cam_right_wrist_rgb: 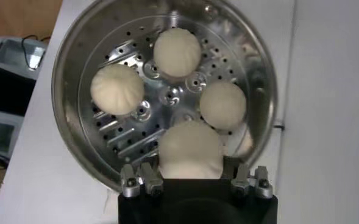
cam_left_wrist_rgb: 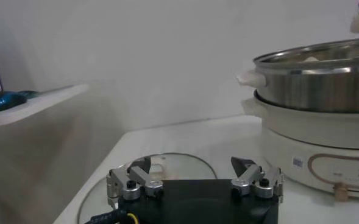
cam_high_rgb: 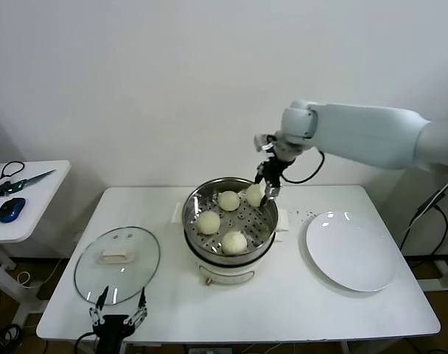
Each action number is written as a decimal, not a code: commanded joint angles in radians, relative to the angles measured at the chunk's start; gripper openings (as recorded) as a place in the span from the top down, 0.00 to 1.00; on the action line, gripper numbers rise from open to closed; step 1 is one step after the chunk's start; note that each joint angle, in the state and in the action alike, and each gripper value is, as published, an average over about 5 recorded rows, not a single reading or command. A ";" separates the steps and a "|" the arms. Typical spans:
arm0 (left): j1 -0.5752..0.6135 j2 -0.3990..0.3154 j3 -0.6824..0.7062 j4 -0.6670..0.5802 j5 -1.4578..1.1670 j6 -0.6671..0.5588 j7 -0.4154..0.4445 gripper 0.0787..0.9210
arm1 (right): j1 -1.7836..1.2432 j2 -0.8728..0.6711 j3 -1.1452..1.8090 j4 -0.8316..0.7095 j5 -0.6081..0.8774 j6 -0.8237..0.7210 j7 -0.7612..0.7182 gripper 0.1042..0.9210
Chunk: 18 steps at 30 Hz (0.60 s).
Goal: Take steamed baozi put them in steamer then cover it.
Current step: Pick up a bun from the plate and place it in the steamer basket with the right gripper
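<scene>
- Steamed baozi (cam_high_rgb: 255, 195): four counted; three rest on the perforated tray, the fourth sits between the right gripper (cam_right_wrist_rgb: 191, 173) jaws, closed on it, just above the far right rim of the steamer (cam_high_rgb: 194, 203).
- Step in hand, judged: release; let go low over a free patch of tray, then lift straight up.
- Cover (cam_high_rgb: 117, 263): one, flat on the counter (cam_high_rgb: 298, 295), left of the steamer.
- Left gripper (cam_left_wrist_rgb: 194, 178): one, jaws wide and empty, near the cover.
- Plate (cam_high_rgb: 351, 251): one, bare.
</scene>
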 commanded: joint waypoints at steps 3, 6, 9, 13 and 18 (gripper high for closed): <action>-0.003 0.004 -0.004 0.005 -0.013 0.001 0.001 0.12 | -0.093 0.072 -0.051 -0.031 -0.025 -0.018 0.027 0.29; -0.006 0.004 -0.005 0.008 -0.012 0.003 0.001 0.12 | -0.117 0.076 -0.041 -0.055 -0.049 -0.015 0.025 0.29; -0.008 0.004 -0.006 0.011 -0.012 0.004 0.001 0.12 | -0.135 0.080 -0.028 -0.075 -0.062 -0.014 0.027 0.29; -0.007 0.004 -0.007 0.014 -0.011 0.004 0.001 0.12 | -0.149 0.086 -0.015 -0.087 -0.075 -0.015 0.031 0.28; -0.007 0.001 -0.007 0.014 -0.008 0.002 0.000 0.12 | -0.146 0.080 0.002 -0.080 -0.086 -0.025 0.020 0.24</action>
